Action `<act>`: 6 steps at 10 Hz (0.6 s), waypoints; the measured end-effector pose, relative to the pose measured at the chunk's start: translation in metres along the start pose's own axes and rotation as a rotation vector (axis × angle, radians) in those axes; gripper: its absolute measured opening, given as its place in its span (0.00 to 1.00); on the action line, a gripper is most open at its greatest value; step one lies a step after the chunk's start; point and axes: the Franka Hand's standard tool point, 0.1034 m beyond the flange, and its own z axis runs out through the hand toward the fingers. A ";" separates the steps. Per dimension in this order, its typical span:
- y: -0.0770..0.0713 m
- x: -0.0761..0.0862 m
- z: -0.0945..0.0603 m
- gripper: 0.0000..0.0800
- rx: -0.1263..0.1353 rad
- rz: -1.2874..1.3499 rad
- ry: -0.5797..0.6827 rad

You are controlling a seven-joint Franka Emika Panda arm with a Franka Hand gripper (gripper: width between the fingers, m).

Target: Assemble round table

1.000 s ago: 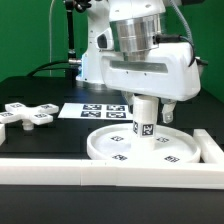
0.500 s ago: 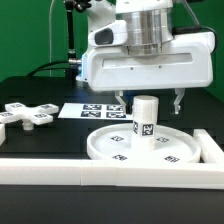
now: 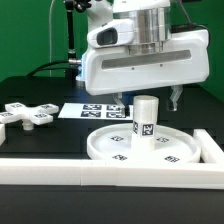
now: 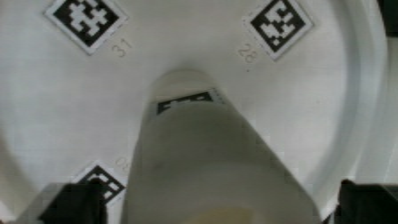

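Observation:
The large white rimmed disc (image 3: 140, 146) lies on the black table at the front. The short cylindrical post (image 3: 146, 118) stands upright on its middle, a marker on its side. My gripper (image 3: 148, 99) hangs just above the post, open, with one finger (image 3: 177, 99) on each side of the post's top and not touching it. In the wrist view the post (image 4: 210, 150) rises toward the camera from the disc (image 4: 178, 45), and the dark fingertips (image 4: 71, 200) stand apart on either side. The cross-shaped piece (image 3: 24, 115) lies on the table at the exterior view's left.
The marker board (image 3: 100, 111) lies flat behind the disc. Long white border rails run along the front edge (image 3: 110, 176) and at the exterior view's right (image 3: 212, 146). The robot's base and cables stand at the back.
The gripper has turned above the post; the post stays upright on the disc. Between half a second ago and now there is little movement.

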 end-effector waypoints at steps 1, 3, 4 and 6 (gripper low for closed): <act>0.002 0.001 0.000 0.81 -0.016 -0.176 0.013; 0.001 0.000 0.000 0.81 -0.039 -0.402 -0.002; 0.000 0.000 0.000 0.81 -0.054 -0.531 -0.015; 0.000 0.000 0.001 0.81 -0.068 -0.709 -0.030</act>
